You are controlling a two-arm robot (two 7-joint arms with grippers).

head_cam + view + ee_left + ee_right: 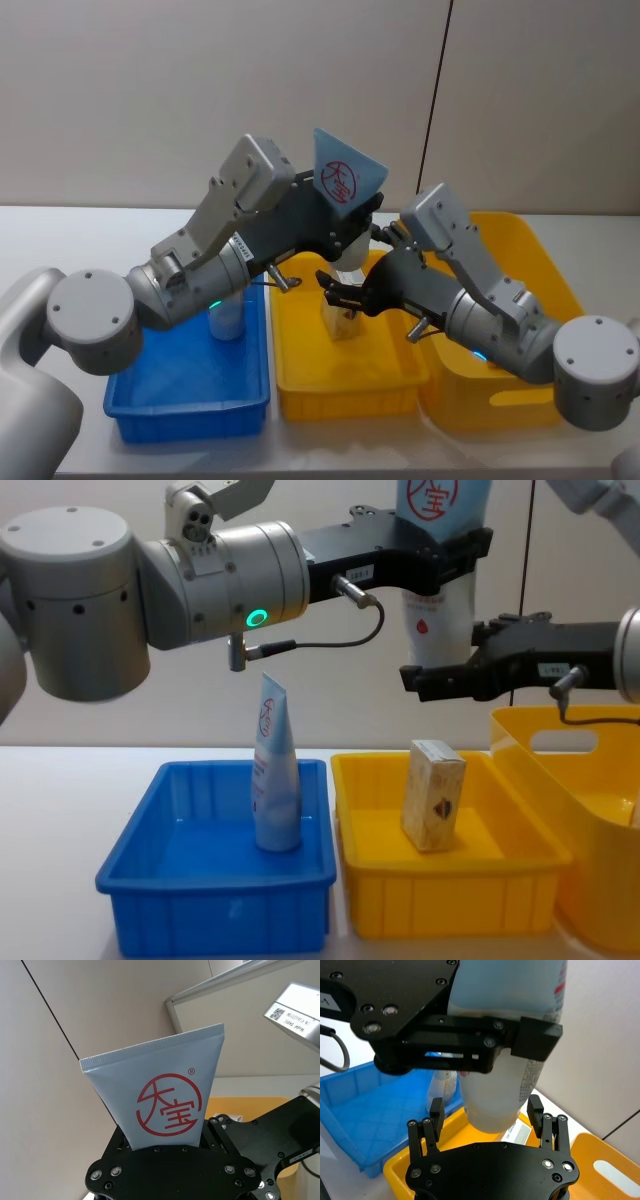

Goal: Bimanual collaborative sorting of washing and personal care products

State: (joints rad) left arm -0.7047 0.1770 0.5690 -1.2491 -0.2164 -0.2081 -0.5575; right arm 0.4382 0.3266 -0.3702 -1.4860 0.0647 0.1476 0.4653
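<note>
At frame centre, above the middle yellow bin, the left gripper pinches the light-blue pouch upright. The right gripper sits spread around its white lower end. The chest view shows open air beneath, a beige carton below, and a blue-white tube in the blue bin.

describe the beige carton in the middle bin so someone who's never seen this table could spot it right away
Of the three bins on the white table, take the small yellow plastic bin in the middle, between the blue plastic bin and the larger yellow bin. The small beige cardboard carton stands upright inside it. It is the one boxy, tan item; the slim blue-white tube next door is tapered.
</note>
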